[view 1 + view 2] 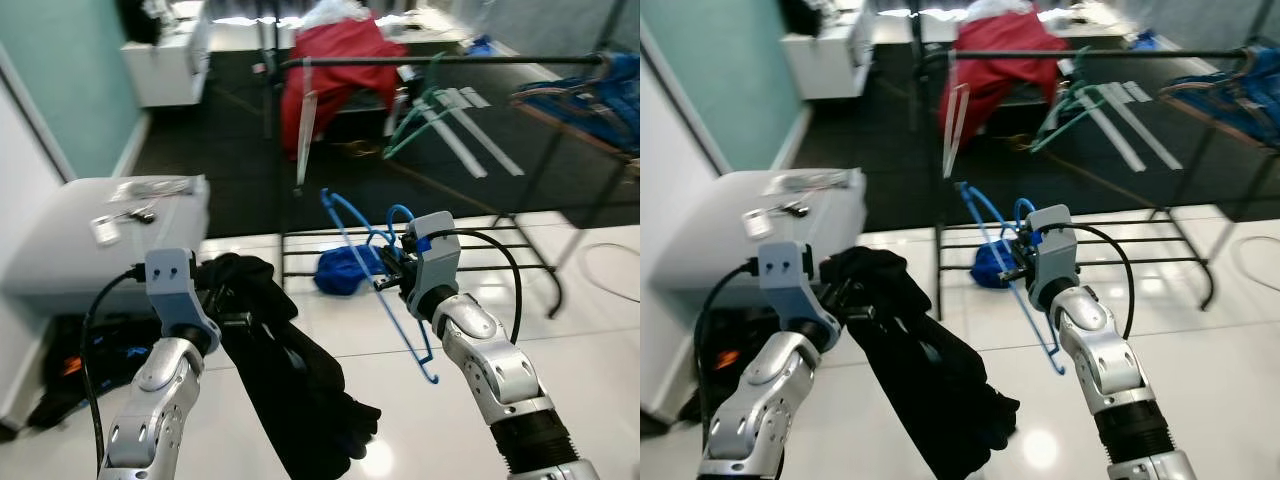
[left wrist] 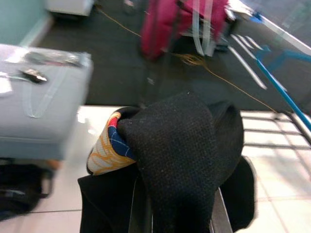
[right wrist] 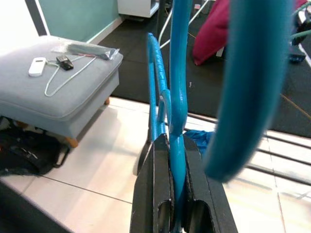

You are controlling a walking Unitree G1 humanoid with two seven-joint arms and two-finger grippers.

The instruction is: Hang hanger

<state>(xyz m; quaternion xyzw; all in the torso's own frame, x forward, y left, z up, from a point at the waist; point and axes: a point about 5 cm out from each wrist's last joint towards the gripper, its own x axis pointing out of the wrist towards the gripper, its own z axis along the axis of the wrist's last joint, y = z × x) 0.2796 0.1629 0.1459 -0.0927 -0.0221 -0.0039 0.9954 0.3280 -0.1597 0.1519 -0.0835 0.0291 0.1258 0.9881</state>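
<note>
Clamping the blue hanger point(image 3: 176, 97), right fingers point(image 3: 160, 184) pinch its neck.

Hanger point(image 1: 372, 262) – smooth glossy blue plastic; garment point(image 1: 290, 370) – matt black knit cloth; floor tiles point(image 1: 590, 360) glossy.

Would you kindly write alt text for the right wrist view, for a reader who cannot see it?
The right gripper has its black jaws shut on a blue hanger, whose hook curves large and blurred close to the lens. Beyond, a grey ottoman carrying small items stands on white floor tiles.
</note>
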